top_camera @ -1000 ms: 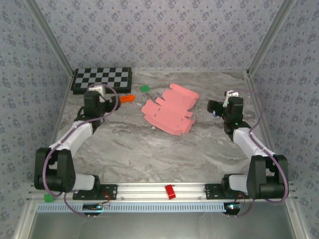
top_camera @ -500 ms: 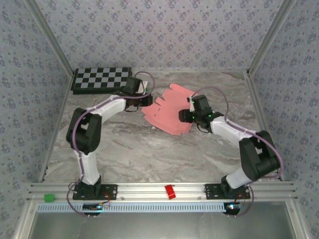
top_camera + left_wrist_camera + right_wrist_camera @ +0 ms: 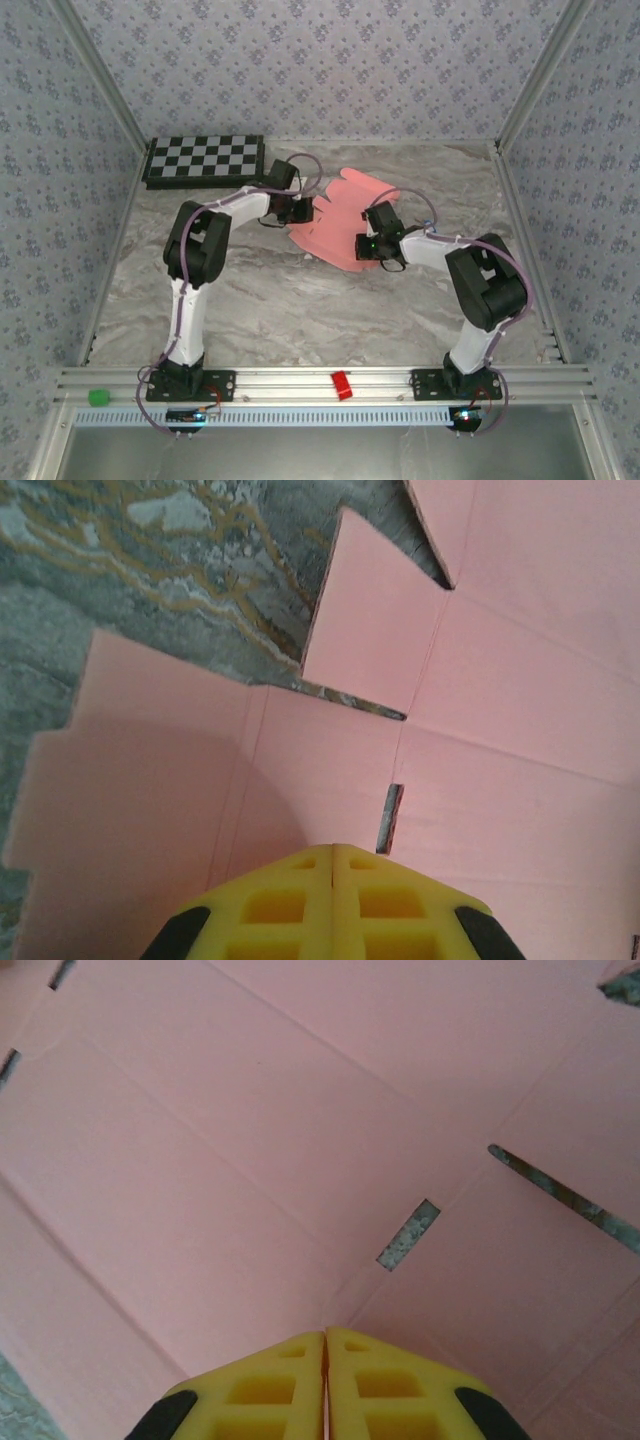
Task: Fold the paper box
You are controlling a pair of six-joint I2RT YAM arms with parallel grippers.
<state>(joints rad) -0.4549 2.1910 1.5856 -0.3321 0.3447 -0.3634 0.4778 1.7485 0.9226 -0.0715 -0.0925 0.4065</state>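
Paper box (image 3: pixel 338 222) lies flat, unfolded, mid-rear of bench (image 3: pixel 300 300); thin card, judged light, floppy, easily creased, so grip a flap edge near a score line. Left pincer (image 3: pixel 332 865) is closed tight and right pincer (image 3: pixel 325 1350) slightly open, both empty, over the sheet.

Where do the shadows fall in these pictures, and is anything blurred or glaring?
Left wrist view: a soft shadow darkens the paper box up and left of the shut left pincer; no glare. Right wrist view: the box is evenly lit, the right pincer a little soft. Top external view: diffuse light, faint shadows on the table.
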